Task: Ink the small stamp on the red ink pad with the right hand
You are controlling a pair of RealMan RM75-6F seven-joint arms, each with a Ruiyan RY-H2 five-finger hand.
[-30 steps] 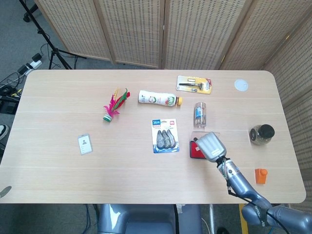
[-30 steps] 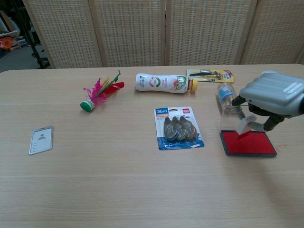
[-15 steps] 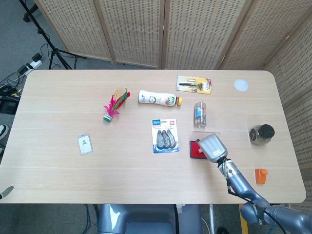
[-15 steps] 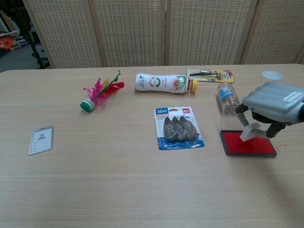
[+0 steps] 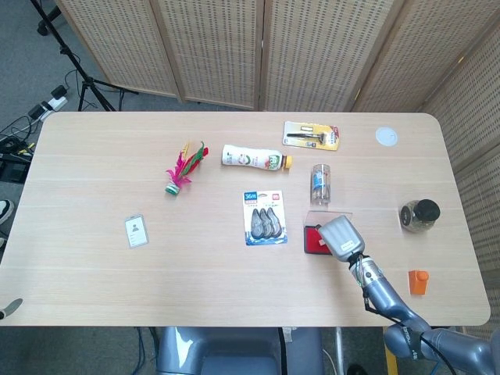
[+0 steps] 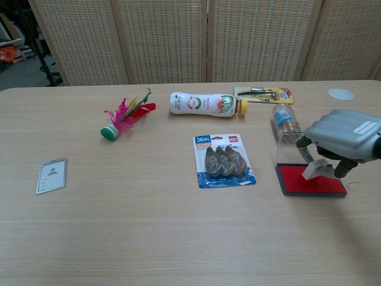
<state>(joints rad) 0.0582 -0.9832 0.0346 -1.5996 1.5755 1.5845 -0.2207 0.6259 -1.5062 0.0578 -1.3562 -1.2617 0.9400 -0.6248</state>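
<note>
My right hand hovers over the red ink pad at the table's right side. Its fingers pinch a small pale stamp, tilted, with its lower end on or just above the red surface; I cannot tell if it touches. In the head view the hand's grey back hides part of the stamp and part of the pad. The pad's clear lid stands up at its far edge. Only the tip of my left hand shows, at the head view's lower left edge.
A blue correction-tape pack lies left of the pad and a clear bottle lies behind it. Farther off are a white bottle, shuttlecock, ID card, razor pack, dark jar, orange block and white disc.
My right hand has sunk and drifted slightly right over the pad, bringing the stamp down towards the red surface.
</note>
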